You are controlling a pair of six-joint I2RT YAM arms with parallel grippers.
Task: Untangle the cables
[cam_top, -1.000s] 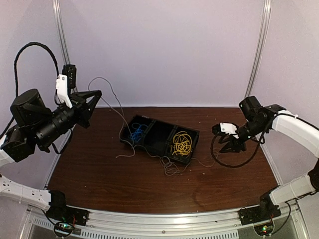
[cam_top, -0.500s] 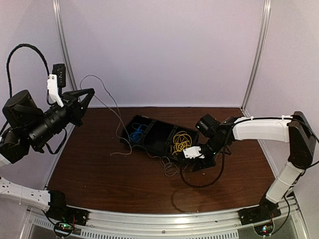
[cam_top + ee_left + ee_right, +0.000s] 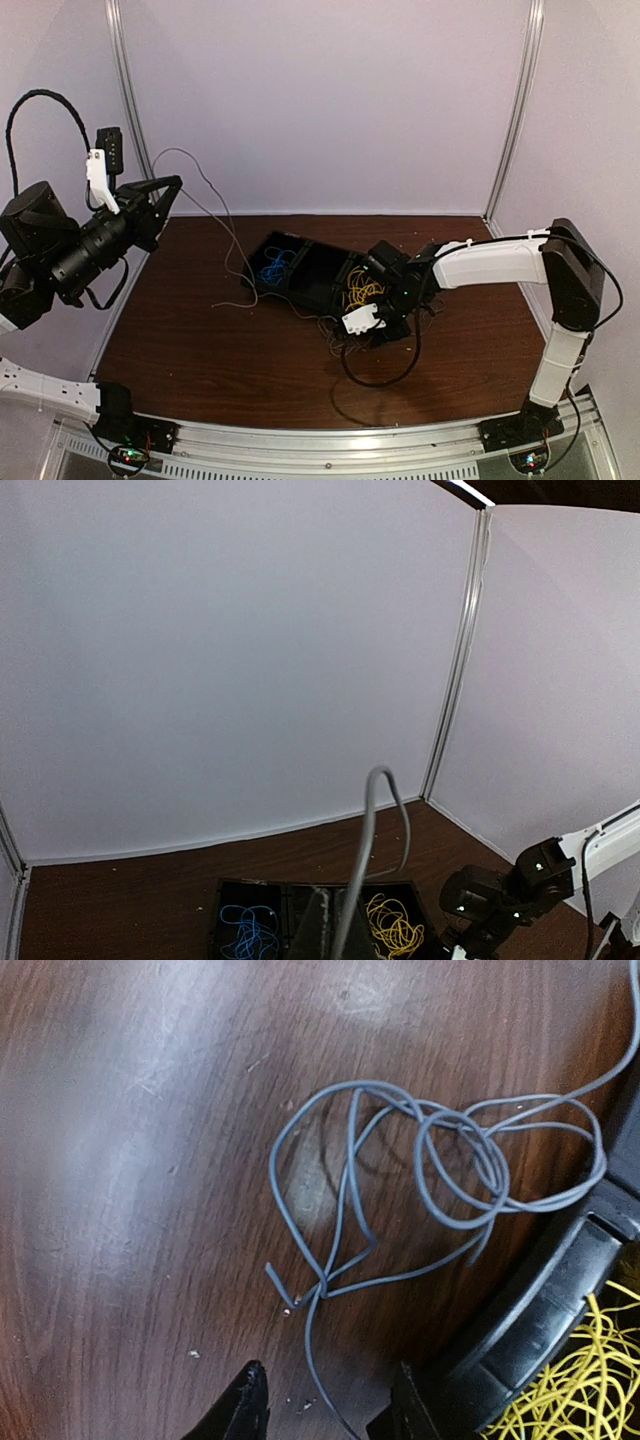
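Top external: my right end effector (image 3: 325, 1415) has swung in from 3 o'clock, jaws part-open and empty over the knotted grey cable (image 3: 322, 1288) at the tray's (image 3: 275, 237) 5 o'clock corner; left end effector (image 3: 170, 190), at 10 o'clock, stays clamped on its raised end, so a pull-apart looks likely next.

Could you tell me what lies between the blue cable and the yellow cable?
The middle compartment of the black tray, apparently empty, separates blue cable from yellow cable; top view shows it.

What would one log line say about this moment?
left end effector: shut on grey cable, raised | right end effector: open above its tangle
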